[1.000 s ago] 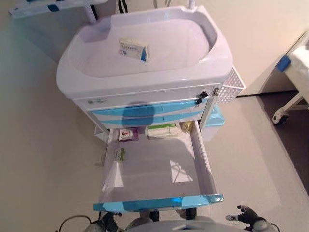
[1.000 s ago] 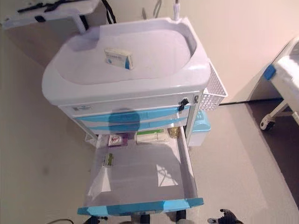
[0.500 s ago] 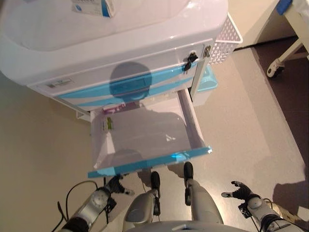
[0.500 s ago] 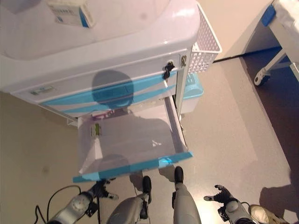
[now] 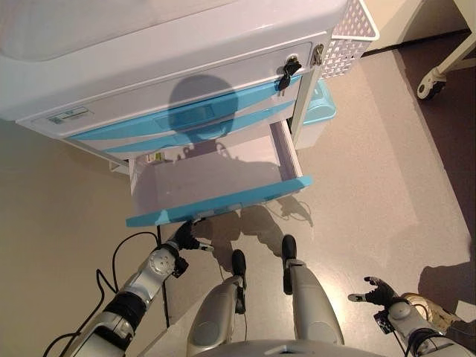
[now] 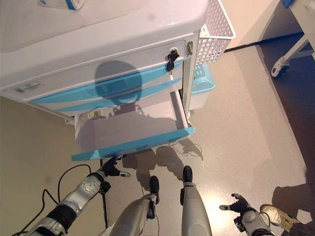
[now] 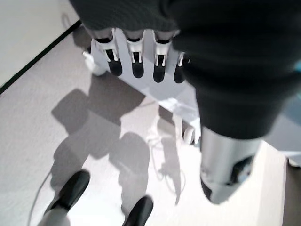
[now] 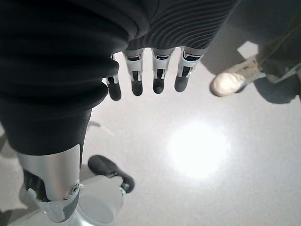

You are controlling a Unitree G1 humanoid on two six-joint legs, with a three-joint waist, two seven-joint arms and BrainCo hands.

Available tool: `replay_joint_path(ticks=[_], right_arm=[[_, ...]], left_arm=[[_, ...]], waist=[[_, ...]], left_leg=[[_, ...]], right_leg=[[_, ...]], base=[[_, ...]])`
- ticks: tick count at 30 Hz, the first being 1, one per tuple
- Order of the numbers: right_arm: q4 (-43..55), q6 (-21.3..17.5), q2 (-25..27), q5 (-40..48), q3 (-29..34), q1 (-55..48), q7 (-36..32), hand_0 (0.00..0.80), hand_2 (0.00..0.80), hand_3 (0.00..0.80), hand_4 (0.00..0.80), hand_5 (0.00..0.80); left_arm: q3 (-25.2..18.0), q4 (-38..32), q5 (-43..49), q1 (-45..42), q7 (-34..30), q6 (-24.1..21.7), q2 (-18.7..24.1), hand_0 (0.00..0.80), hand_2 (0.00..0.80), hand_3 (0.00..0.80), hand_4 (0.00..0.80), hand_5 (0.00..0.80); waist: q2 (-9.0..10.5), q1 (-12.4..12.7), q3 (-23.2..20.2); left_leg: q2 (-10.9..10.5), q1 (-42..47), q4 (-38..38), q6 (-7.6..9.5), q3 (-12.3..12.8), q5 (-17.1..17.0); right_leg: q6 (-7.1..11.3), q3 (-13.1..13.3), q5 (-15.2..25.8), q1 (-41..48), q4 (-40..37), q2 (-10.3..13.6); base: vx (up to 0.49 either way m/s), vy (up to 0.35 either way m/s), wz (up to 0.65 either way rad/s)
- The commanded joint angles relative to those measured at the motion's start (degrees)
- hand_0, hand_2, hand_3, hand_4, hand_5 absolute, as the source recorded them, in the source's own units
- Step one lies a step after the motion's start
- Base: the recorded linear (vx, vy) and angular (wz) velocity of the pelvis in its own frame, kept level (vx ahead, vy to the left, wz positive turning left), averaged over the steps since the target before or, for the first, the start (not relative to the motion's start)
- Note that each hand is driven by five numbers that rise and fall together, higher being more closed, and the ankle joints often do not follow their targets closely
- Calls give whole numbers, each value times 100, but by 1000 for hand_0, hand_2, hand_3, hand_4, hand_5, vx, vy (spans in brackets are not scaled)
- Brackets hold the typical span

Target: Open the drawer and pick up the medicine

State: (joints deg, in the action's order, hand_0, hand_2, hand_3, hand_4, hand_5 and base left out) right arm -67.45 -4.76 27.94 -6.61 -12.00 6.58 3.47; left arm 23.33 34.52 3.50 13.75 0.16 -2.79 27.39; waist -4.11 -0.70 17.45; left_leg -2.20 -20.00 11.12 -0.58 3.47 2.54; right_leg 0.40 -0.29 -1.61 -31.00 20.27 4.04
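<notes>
The white cart (image 5: pixel 171 67) has blue-fronted drawers. Its lowest drawer (image 5: pixel 219 201) stands partly out, and a small green-and-white medicine box (image 5: pixel 155 157) shows at its back left, just under the cart's edge. Another white-and-blue box (image 6: pixel 61 4) lies on the cart's top. My left hand (image 5: pixel 182 238) is just below the drawer's blue front on its left side, open, fingers (image 7: pixel 136 63) straight and holding nothing. My right hand (image 5: pixel 379 291) hangs low at the right above the floor, open and empty, fingers (image 8: pixel 157 77) straight.
A white mesh basket (image 5: pixel 353 30) hangs on the cart's right side, with a light blue bin (image 5: pixel 320 108) beneath it. A key (image 5: pixel 286 72) sticks out of the top drawer's lock. A bed's wheel (image 5: pixel 428 89) is far right. A person's shoe (image 6: pixel 275 214) is beside my right hand.
The camera has tilted down and nearer the cart. The drawer has slid inward, hiding most of the boxes at its back. My left hand has moved to just under the drawer's front.
</notes>
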Motion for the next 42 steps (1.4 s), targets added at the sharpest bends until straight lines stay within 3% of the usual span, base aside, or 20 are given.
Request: replay_joint_path(ticks=[1, 12, 18, 24, 27, 28, 29, 31, 33, 34, 42], right_arm=[[97, 25, 115, 123, -197, -200, 10, 0, 0, 0, 0, 0], [79, -26, -20, 233, -345, -180, -47, 0, 0, 0, 0, 0], [163, -83, 27, 267, -558, -179, -119, 0, 0, 0, 0, 0], [219, -146, -23, 367, -808, -48, -161, 0, 0, 0, 0, 0], [255, -178, -74, 386, -906, -33, -175, 0, 0, 0, 0, 0], [247, -184, -86, 377, -943, -50, -174, 0, 0, 0, 0, 0], [284, -198, -89, 368, -959, -58, -179, 0, 0, 0, 0, 0], [254, -201, -113, 376, -979, -54, -173, 0, 0, 0, 0, 0], [269, -214, -125, 380, -981, -61, -167, 0, 0, 0, 0, 0], [262, -219, -135, 385, -995, -71, -166, 0, 0, 0, 0, 0], [251, -223, -133, 351, -996, -77, -151, 0, 0, 0, 0, 0]], left_arm=[[-479, -420, -192, 134, 260, -68, 350, 0, 0, 0, 0, 0], [-351, 862, 124, 1648, 719, 71, 972, 0, 0, 0, 0, 0], [188, 1361, 593, 2932, 800, 166, 1596, 0, 0, 0, 0, 0], [542, 2009, 721, 3903, 1016, 184, 1697, 0, 0, 0, 0, 0], [570, 2068, 726, 4087, 1100, 167, 1757, 0, 0, 0, 0, 0], [581, 2099, 728, 4123, 1136, 163, 1753, 0, 0, 0, 0, 0], [586, 2050, 743, 4187, 1178, 170, 1770, 0, 0, 0, 0, 0], [580, 2052, 785, 4199, 1257, 157, 1764, 0, 0, 0, 0, 0], [562, 2035, 797, 4205, 1291, 151, 1778, 0, 0, 0, 0, 0], [535, 2021, 747, 4185, 1304, 136, 1785, 0, 0, 0, 0, 0], [496, 2006, 699, 4071, 1262, 134, 1776, 0, 0, 0, 0, 0]], waist=[[140, -156, -228], [325, -328, -294], [433, -460, -281], [499, -551, -301], [526, -563, -322], [505, -554, -334], [547, -569, -338], [534, -556, -359], [567, -572, -362], [534, -556, -386], [551, -556, -437]], left_leg=[[-274, -649, 865, 405, -64, 385], [-168, -997, 995, 439, 25, 419], [-102, -1257, 1223, 472, 100, 495], [-53, -1413, 1297, 493, 217, 536], [-25, -1463, 1339, 498, 266, 557], [-9, -1397, 1397, 476, 222, 749], [-15, -1483, 1371, 505, 294, 578], [-4, -1420, 1418, 481, 254, 770], [-12, -1494, 1375, 505, 318, 594], [-9, -1430, 1410, 483, 257, 784], [-39, -1535, 1359, 496, 264, 588]], right_leg=[[85, -95, -174, 148, 187, -71], [104, -36, -94, -153, 110, -189], [116, 52, -74, -402, 212, -229], [131, 175, -30, -611, 251, -289], [147, 229, -1, -661, 233, -301], [182, 255, -162, -617, 301, -337], [157, 264, 9, -685, 223, -320], [181, 300, -152, -628, 271, -355], [152, 295, 13, -703, 200, -335], [178, 316, -146, -652, 256, -372], [143, 259, 22, -701, 152, -337]], base=[[10, 22, 8], [0, 6, 2], [-9, 10, -12], [-7, 9, -5], [34, 23, -14], [10, 19, -20], [100, 27, -12], [50, 21, -7], [-45, -2, -1], [0, 0, 0], [-18, -9, -2]])
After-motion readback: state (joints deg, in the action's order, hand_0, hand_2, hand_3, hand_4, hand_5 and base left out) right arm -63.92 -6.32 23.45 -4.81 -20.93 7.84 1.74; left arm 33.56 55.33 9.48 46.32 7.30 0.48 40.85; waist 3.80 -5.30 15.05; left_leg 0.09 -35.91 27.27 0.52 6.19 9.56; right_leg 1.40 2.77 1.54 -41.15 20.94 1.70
